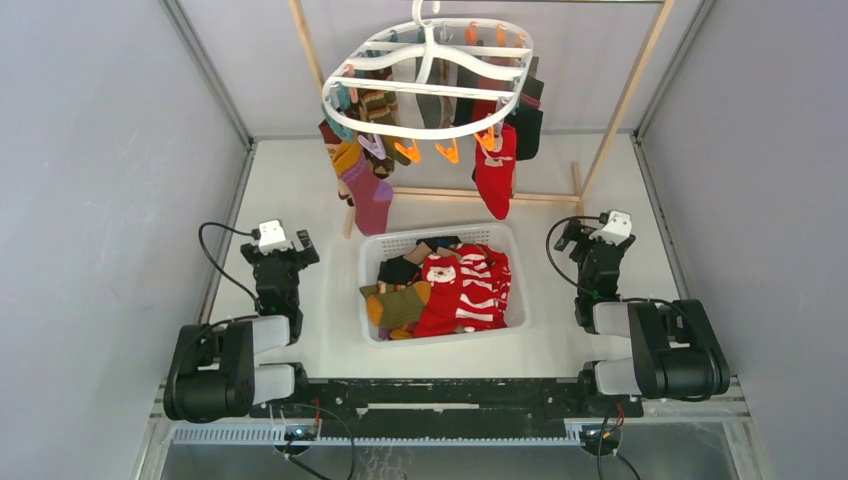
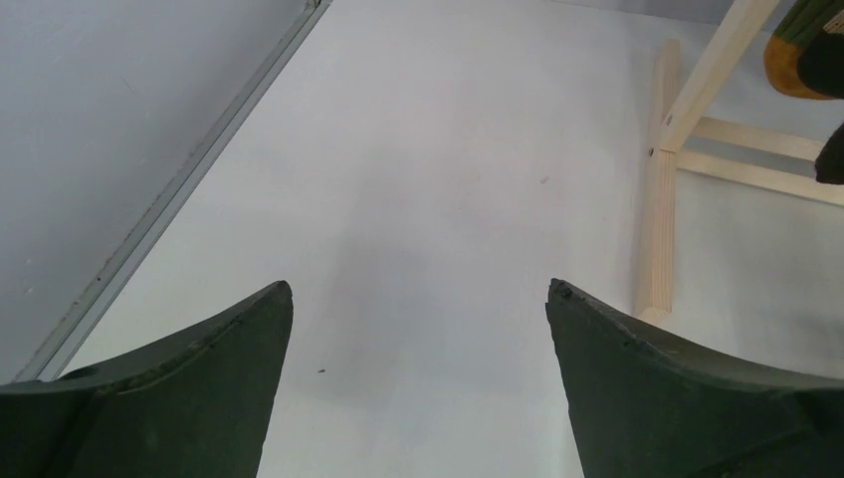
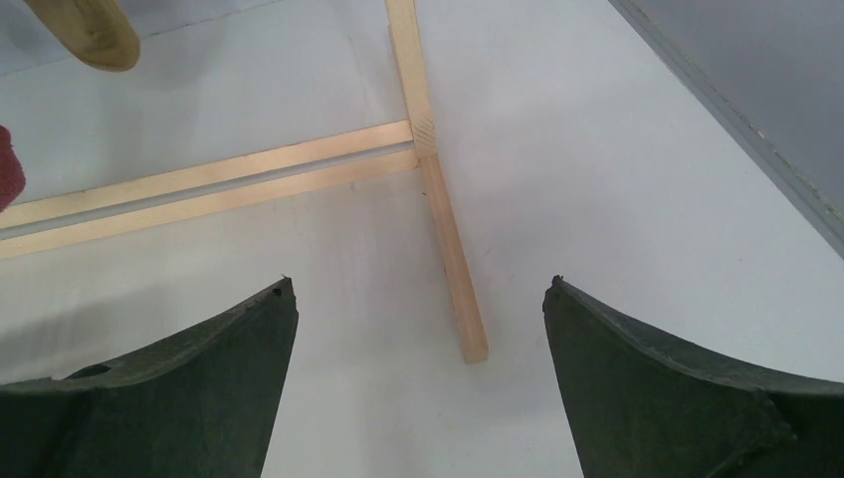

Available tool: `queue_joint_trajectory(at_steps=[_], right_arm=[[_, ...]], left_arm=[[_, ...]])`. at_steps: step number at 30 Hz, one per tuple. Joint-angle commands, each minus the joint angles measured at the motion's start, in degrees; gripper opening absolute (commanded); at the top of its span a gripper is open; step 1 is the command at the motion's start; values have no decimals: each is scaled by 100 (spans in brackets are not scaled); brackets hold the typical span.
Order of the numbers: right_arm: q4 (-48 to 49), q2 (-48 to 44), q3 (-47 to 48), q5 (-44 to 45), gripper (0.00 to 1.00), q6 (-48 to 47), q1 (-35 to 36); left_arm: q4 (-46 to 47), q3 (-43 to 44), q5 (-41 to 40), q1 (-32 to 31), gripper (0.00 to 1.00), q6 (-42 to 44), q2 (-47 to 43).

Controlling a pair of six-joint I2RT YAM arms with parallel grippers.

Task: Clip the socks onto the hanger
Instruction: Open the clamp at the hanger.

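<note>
Looking down from the top: hanger (image 1: 428, 75) hung at the far middle from the wooden frame (image 1: 623, 100), part-filled; more socks (image 1: 455, 285) heaped in the basket (image 1: 395, 244) at the middle of the worktop (image 1: 300, 200). Left pincer (image 1: 282, 250) and right pincer (image 1: 587, 238) flanking the basket, both spread wide, holding nothing. Likely to drag tangled neighbours out when lifting one sock; likely to set the hanger swinging and miss a clip (image 1: 447, 152).

From the left wrist: bare worktop between the jaws, frame foot (image 2: 654, 239) to the right.

From the right wrist: frame foot (image 3: 453, 259) straight ahead, easily snagged on a forward reach, rocking everything hung above.

Blk arms (image 1: 275, 292) w/ white wrist cams (image 1: 272, 236)
</note>
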Motion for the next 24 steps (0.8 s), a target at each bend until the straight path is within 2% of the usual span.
queue_joint_trajectory(at_steps=[1,8,10,13,15,16,19,21,24], right_arm=[[125,-53,85,-21,100,-9,-20],[122,-52,83,-24,100,0,-27],[121,-77,81,-25,100,-14,-18],[-82,-409,91,465,100,-142,185],[-1307,-809,677,1823,100,132,571],[-1908,-1027,903,1854,100,209,558],[-2491,-1929,1066,1120,100,473,466],[-2838,-2489,1094,528,100,1047,352],[-3228,-3175,1172,-829,100,2121,-117]], left_arm=[[155,245,-55,-34,100,93,-27],[151,255,-36,-34,100,74,-26],[112,270,178,59,100,65,-119],[-1078,702,389,252,100,-86,-642],[-2307,1165,507,365,100,-111,-980],[-2815,1393,601,419,100,-112,-1105],[-4200,2095,1222,647,100,-125,-1429],[-5111,2557,1658,745,100,-89,-1612],[-6366,3236,2225,873,100,-27,-1759]])
